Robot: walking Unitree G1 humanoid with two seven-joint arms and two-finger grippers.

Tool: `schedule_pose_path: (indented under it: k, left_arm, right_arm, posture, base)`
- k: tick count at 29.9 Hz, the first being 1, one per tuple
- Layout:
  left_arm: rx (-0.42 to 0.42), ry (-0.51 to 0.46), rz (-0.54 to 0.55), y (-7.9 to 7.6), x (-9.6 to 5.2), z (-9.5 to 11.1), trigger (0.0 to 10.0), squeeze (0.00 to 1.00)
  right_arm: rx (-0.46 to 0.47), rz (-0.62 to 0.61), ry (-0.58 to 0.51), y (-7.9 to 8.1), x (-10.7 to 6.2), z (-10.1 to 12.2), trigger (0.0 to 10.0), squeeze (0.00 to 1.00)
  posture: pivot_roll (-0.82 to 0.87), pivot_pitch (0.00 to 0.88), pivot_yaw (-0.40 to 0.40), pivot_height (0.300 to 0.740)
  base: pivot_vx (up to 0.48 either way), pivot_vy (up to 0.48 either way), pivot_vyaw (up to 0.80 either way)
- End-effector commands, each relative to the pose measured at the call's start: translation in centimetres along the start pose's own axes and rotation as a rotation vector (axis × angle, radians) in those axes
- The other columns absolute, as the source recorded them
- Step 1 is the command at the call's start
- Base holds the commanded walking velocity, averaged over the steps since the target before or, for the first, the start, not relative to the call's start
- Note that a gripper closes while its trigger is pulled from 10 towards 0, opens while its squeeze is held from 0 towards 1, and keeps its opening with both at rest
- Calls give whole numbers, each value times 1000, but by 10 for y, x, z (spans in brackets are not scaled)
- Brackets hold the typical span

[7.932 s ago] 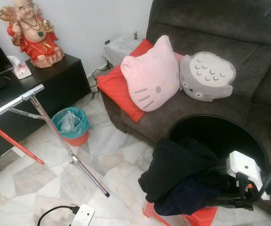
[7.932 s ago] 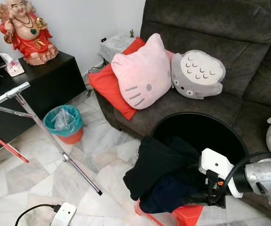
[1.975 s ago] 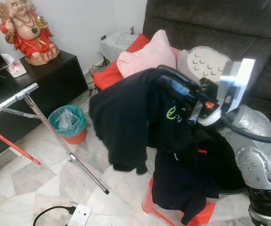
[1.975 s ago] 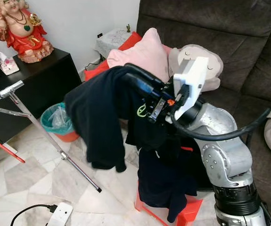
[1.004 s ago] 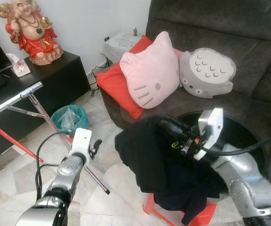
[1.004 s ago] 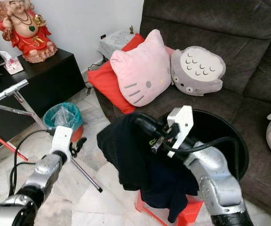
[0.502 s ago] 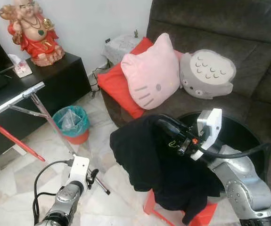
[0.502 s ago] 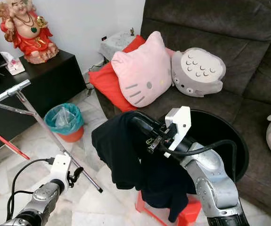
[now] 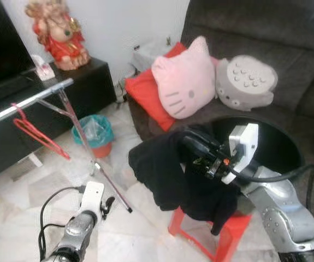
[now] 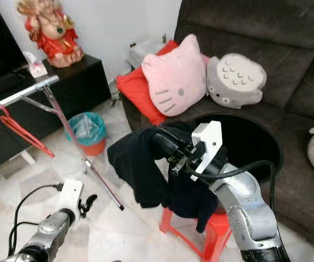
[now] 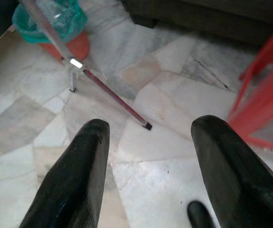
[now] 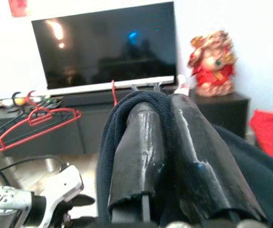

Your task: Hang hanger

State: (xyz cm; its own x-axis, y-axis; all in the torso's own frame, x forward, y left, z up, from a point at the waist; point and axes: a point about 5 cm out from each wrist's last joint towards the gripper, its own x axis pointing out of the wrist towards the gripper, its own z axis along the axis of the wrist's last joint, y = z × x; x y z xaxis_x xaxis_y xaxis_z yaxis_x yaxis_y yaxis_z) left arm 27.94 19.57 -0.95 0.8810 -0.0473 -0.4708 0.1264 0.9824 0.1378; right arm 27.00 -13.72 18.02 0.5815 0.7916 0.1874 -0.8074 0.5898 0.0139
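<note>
— Hanger [image 9: 35, 132]: where is it?
— Red, hooked on the silver rack bar [image 9: 25, 102], left of the robot.
— Right arm?
— Raised, elbow bent, right gripper [image 10: 167, 144] reaching left; its fingers [image 12: 141, 142] sit close together, pinching dark clothing [image 9: 162, 172] above the red stool [image 9: 217, 237].
— Left arm?
— Low over the floor; left gripper [image 11: 148, 142] spread wide, holding nothing.

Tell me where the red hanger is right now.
The red hanger hangs on the silver rack rail at the robot's left, in front of the black TV cabinet and left of the teal bin.
</note>
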Motion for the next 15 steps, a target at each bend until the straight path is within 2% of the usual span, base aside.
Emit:
schedule_pose_path:
  k: [1, 15]
  left_arm:
    - [-7, 6, -6, -1, 0, -1, 10000, 0]
    - [-20, -3, -3, -1, -1, -2, 10000, 0]
  right_arm:
    - [-36, 21, -26, 2, 3, 10, 0, 0]
    - [-52, 9, -32, -1, 1, 14, 0, 0]
  posture:
    - [-126, 19, 114, 740]
    - [-126, 24, 116, 740]
  base:
    - [-341, 0, 0]
    - [-356, 0, 0]
